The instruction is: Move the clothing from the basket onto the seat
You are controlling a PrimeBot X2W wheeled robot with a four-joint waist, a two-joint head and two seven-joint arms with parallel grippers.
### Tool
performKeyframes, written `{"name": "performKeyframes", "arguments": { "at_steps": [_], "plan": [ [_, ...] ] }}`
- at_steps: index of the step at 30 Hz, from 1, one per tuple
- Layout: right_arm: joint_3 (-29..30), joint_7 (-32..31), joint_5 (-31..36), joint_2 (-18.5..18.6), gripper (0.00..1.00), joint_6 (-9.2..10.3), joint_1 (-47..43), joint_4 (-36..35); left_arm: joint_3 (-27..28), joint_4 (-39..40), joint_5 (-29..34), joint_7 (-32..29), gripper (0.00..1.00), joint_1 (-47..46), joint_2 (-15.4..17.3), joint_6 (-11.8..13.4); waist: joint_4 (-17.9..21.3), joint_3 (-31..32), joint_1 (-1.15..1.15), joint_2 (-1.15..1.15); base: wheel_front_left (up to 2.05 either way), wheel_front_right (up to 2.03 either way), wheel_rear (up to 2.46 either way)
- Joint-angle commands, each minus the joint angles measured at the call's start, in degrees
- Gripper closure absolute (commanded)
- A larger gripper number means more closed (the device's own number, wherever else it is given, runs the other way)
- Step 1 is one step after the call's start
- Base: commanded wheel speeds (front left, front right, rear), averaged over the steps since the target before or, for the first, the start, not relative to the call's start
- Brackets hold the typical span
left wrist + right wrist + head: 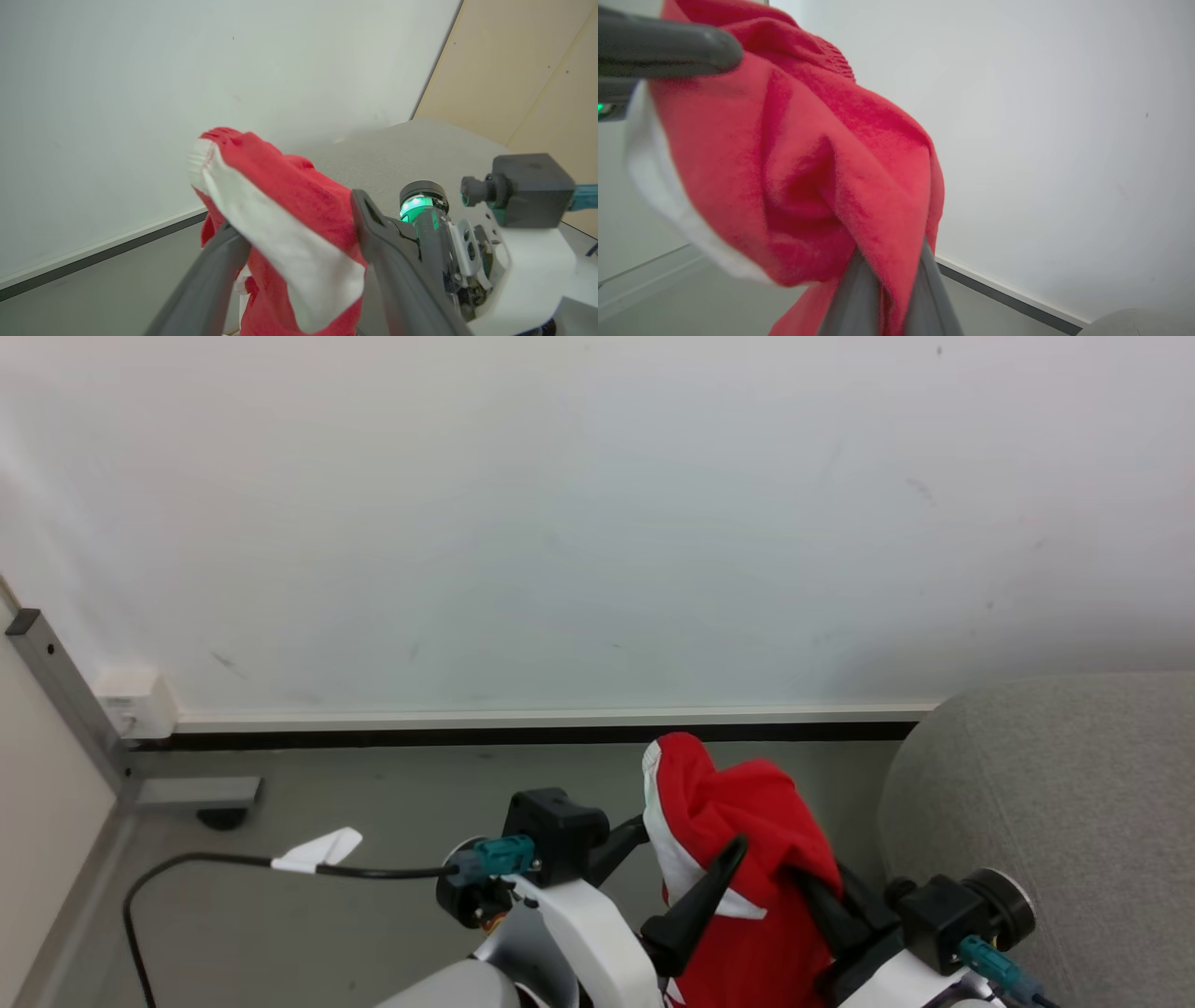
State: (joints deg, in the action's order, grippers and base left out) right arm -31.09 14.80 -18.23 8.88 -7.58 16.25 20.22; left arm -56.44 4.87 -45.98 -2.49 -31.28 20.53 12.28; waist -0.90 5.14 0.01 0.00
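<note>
A piece of the red clothing [738,821] with a white stripe hangs in the air in front of me, above the grey floor. My right gripper [810,882] is shut on a fold of it, and the pinched red fabric bunches over the fingers in the right wrist view [889,261]. My left gripper [693,835] is open, one dark finger on each side of the cloth. The white stripe [289,261] lies in the wide gap of the left gripper [294,214]. The light grey seat [1055,821] stands just right of the garment. The basket is out of view.
A white wall with a dark baseboard [523,735] runs close ahead. A black cable with a white tag [317,851] loops over the floor at the left. A metal post foot [201,793] and a white wall box [135,702] sit in the left corner.
</note>
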Motion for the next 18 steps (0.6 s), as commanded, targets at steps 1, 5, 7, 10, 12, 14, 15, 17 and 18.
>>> {"name": "performKeyframes", "arguments": {
  "at_steps": [1,5,7,10,12,14,15,17,18],
  "plan": [
    [0.99,0.42,0.14,0.69,1.0,0.16,-0.69,-0.85,-0.02,0.22,-0.02,0.25,0.0,0.85,0.24,0.21,1.2,-0.28,-0.01,0.0,0.0,0.0,0.0],
    [3.66,0.3,0.45,2.0,1.0,0.16,-1.02,-2.75,-0.48,0.46,0.24,1.05,0.0,1.44,0.21,-0.09,4.79,-0.89,-0.01,0.0,0.0,0.0,0.0],
    [4.75,0.31,0.36,2.49,1.0,0.16,-0.82,-3.84,-0.82,0.39,0.57,1.54,0.0,1.9,0.05,-0.18,7.26,-1.32,-0.01,0.0,0.0,0.0,0.0],
    [6.67,0.31,0.12,3.88,1.0,0.16,-0.59,-5.62,-1.62,0.08,1.06,2.4,0.0,2.55,-0.68,-0.48,11.32,-2.05,-0.01,0.0,0.0,0.0,0.0],
    [7.85,0.3,0.12,4.88,1.0,0.16,-0.55,-6.97,-2.22,-0.25,1.46,2.95,0.0,2.68,-1.07,-0.66,14.12,-2.8,-0.01,0.0,0.0,0.0,0.0],
    [9.15,0.06,0.5,5.79,1.0,0.16,-0.54,-8.13,-2.75,-0.71,1.46,3.38,0.0,3.11,-1.34,-0.93,16.88,-3.51,-0.01,0.0,0.0,0.0,0.0],
    [10.04,-0.01,0.5,6.28,1.0,0.16,-0.82,-8.73,-3.01,-0.93,1.57,3.59,0.0,3.17,-1.73,-1.03,18.03,-3.81,-0.01,0.0,0.0,0.0,0.0],
    [11.49,-0.55,0.28,7.04,1.0,0.16,-1.54,-10.02,-3.55,-1.57,2.02,3.93,0.0,2.96,-2.2,-1.28,20.3,-4.38,-0.01,0.0,0.0,0.0,0.0],
    [12.31,-0.74,0.1,7.28,1.0,0.16,-1.89,-10.69,-3.82,-1.84,2.33,4.16,0.0,2.73,-2.38,-1.43,21.29,-4.65,-0.01,0.0,0.0,0.0,0.0]
  ]
}}
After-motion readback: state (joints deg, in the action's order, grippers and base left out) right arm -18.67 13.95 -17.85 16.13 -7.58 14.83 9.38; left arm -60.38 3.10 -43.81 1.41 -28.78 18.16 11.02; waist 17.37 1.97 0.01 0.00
